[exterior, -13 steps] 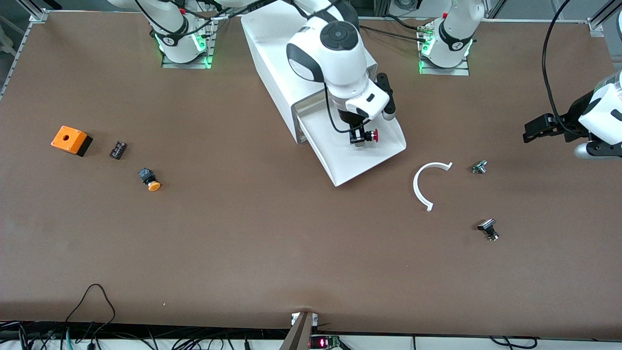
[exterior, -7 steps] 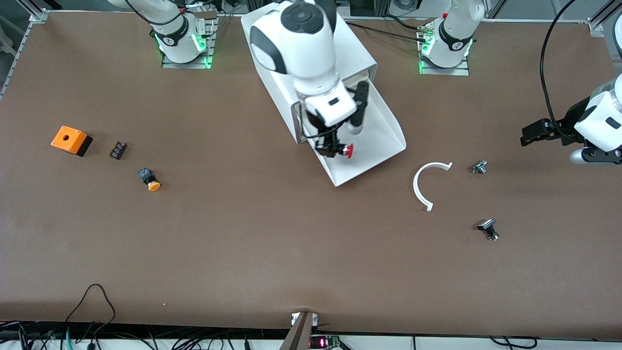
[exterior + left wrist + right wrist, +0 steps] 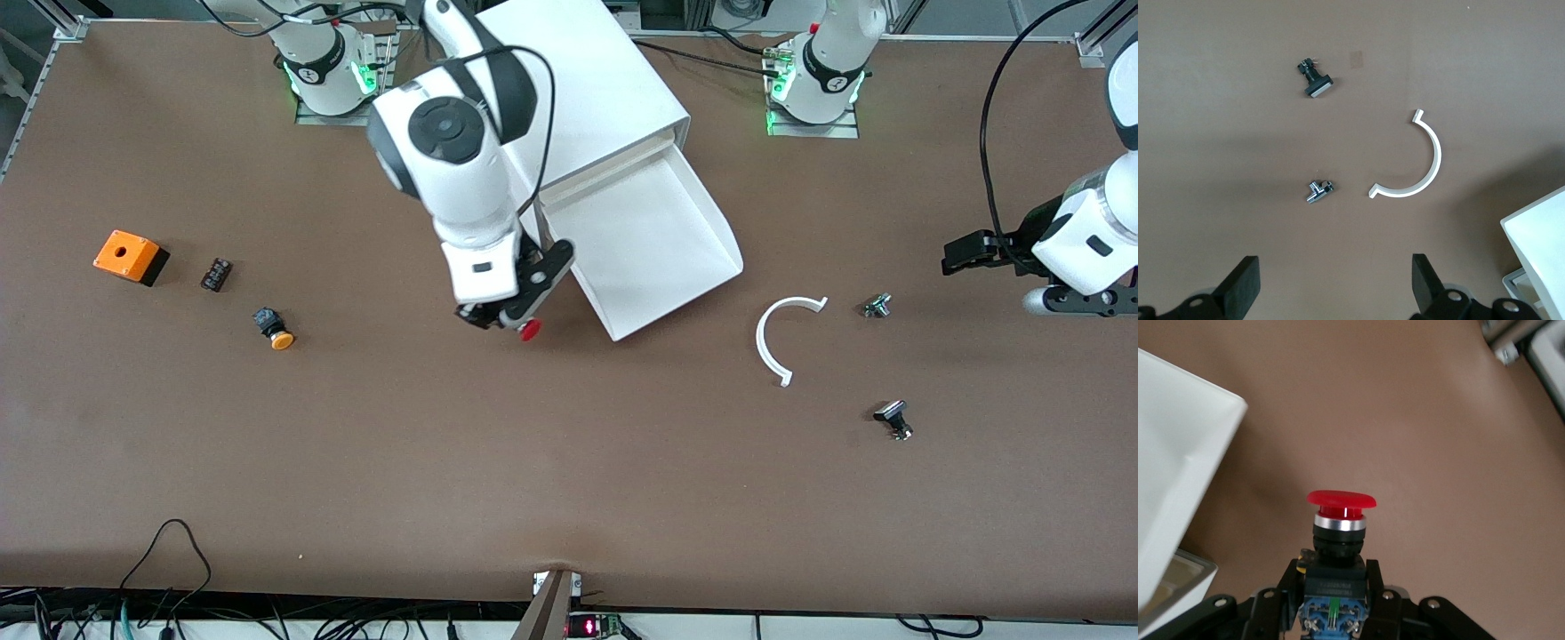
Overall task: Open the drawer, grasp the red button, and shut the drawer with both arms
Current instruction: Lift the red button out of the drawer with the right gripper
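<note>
The drawer [image 3: 653, 236] stands pulled out of the white cabinet [image 3: 587, 80], and its tray shows nothing inside. My right gripper [image 3: 508, 320] is shut on the black body of the red-capped button [image 3: 530, 331] and holds it over the bare table beside the drawer's front corner, toward the right arm's end. In the right wrist view the button [image 3: 1340, 499] sits between the fingers of the right gripper [image 3: 1331, 583], with the drawer's edge [image 3: 1178, 453] beside it. My left gripper [image 3: 956, 258] is open and empty over the table at the left arm's end; it also shows in the left wrist view [image 3: 1333, 287].
An orange box with a hole [image 3: 130, 255], a small black block [image 3: 216, 274] and an orange-capped button [image 3: 276, 331] lie toward the right arm's end. A white curved piece [image 3: 772, 338], a small metal part [image 3: 877, 305] and a black part [image 3: 893, 420] lie toward the left arm's end.
My right gripper has carried the red button out of the drawer, over its side, to above the table beside it. The left gripper has drifted slightly toward the drawer.
</note>
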`<state>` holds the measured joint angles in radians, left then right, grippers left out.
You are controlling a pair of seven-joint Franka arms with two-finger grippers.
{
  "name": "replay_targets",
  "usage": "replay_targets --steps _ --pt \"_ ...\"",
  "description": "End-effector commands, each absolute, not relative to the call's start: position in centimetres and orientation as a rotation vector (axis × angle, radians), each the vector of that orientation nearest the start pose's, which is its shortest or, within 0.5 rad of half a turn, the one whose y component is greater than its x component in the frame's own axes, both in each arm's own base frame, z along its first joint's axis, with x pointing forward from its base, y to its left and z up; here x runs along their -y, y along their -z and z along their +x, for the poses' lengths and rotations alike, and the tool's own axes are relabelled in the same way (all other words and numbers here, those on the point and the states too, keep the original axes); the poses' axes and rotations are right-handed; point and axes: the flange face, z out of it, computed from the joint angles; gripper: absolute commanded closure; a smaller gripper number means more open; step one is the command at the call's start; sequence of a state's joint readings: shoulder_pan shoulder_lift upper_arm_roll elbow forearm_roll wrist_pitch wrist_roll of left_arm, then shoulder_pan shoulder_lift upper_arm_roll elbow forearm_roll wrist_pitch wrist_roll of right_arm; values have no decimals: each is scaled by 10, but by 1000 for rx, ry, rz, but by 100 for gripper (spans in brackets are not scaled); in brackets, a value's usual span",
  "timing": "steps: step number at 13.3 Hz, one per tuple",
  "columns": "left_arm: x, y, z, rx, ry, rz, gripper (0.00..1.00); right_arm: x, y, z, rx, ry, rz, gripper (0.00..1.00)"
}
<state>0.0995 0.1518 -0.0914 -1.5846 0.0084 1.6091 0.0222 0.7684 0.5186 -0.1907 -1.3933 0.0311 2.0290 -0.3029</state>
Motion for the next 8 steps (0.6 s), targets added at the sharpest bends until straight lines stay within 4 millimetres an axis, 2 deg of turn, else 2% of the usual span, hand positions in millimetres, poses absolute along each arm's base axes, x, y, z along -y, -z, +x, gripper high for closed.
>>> replay_targets --steps 1,4,5,6,7,8 --pt "-13 -512 616 -108 -254 -3153 0 -374 -413 587 1190 149 -2959 60" --pt "-1 -520 619 -123 -227 -3143 0 -327 -380 599 1058 40 -3033 60" --pt "8 -520 619 -132 -228 -3147 0 -310 -366 601 1020 -5 -3058 60" --pt "27 -520 619 -127 -229 -3149 0 -294 -354 601 985 -44 -3072 60" --pt "40 -519 619 -62 -232 -3148 0 -286 -344 596 975 -57 -3074 60" --pt "41 -500 626 27 -261 -3154 0 -274 -334 591 952 -62 -3077 60"
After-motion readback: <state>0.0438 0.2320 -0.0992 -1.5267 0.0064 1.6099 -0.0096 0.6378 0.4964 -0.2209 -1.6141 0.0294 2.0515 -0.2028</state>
